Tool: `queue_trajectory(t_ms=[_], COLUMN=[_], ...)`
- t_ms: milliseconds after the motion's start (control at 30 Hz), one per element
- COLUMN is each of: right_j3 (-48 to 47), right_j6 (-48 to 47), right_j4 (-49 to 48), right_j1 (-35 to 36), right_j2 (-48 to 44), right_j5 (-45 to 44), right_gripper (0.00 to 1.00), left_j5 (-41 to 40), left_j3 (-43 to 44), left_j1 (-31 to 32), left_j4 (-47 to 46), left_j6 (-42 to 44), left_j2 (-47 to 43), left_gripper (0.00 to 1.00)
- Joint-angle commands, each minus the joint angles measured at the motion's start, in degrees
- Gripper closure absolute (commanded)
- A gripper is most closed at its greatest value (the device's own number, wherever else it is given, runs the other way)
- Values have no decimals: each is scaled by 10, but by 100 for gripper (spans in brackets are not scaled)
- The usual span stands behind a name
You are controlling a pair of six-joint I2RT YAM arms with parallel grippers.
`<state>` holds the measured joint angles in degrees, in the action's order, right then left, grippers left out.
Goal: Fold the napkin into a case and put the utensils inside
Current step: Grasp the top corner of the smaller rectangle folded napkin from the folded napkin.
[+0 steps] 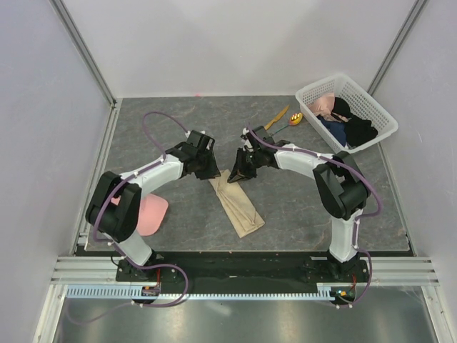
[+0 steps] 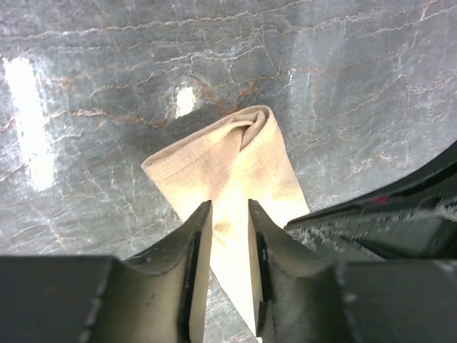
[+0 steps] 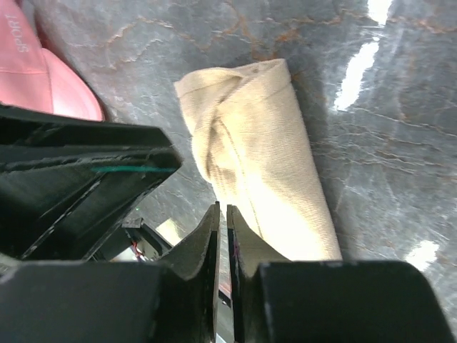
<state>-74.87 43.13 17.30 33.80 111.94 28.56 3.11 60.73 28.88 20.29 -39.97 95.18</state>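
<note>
The left arm and right arm reach inward toward each other, wrists angled down. The left gripper has its jaws clearly parted; the right gripper shows only a thin slit.

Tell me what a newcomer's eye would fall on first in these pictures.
The beige napkin, folded into a long strip, lies mid-table, with the left end effector and right end effector close together over its far end. At the far right sits a white basket of clothes, the orange knife and spoon just left of it. A pink cap lies beside the left arm.
</note>
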Motion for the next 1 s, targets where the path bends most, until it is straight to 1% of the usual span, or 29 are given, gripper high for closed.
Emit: queue_trajectory(t_ms=[0,67,233,367,500,667,733,767,833,867,933,967], right_j3=[-38,-58,-97,-104,-96,-106,-111,-109,-91,-80,-48,-38], right_j6=[-8,3,37,56,78,94,92,87,58,45,6,-10], right_j4=[14,1,-22,-45,-72,-96,-94,-88,-70,-45,-15,16], right_j1=[-2,-6,-8,-9,-8,-8,-9,-10,-15,-16,-22,-21], right_j2=[22,47,88,112,124,154,152,146,115,102,56,40], right_j5=[-3,4,23,37,45,57,61,62,59,58,53,49], right_gripper=[86,87,91,94,95,95,96,96,95,93,92,87], left_j5=[0,0,-2,-5,-4,3,4,0,-10,-13,-12,-10], left_j3=[35,49,70,78,81,93,97,101,105,106,101,88], left_j1=[-2,-2,-1,1,5,13,13,13,12,12,10,10], left_j4=[26,32,37,37,38,40,46,52,71,78,100,106], left_j6=[35,43,69,80,80,75,68,65,55,50,44,34], left_j2=[1,25,47,61,73,88,84,71,52,32,7,-4], left_gripper=[64,64,66,68,72,80,79,75,71,67,65,65])
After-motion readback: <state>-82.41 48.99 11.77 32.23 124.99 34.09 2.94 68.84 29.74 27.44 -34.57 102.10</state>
